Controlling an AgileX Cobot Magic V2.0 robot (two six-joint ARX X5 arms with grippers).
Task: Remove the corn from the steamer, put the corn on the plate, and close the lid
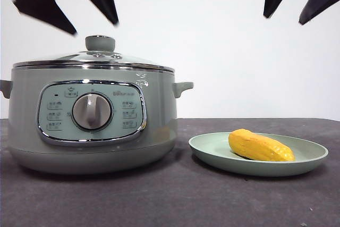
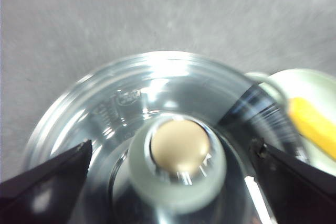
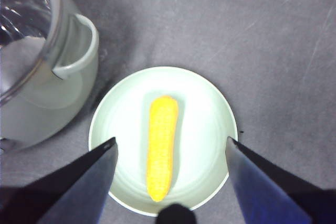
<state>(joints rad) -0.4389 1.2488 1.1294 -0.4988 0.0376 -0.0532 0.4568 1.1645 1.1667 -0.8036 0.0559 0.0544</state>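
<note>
dark table (image 1: 175,200) | corn (image 1: 260,146) on plate (image 1: 313,158) | white wall (image 1: 234,67) | both claws apart

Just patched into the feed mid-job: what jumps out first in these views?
The big sage-green steamer stands on the dark table with the glass lid seated on it. Beside it, the yellow corn lies on the pale green plate. The left end effector hangs open above the lid's knob, the right end effector open above the plate.
</note>
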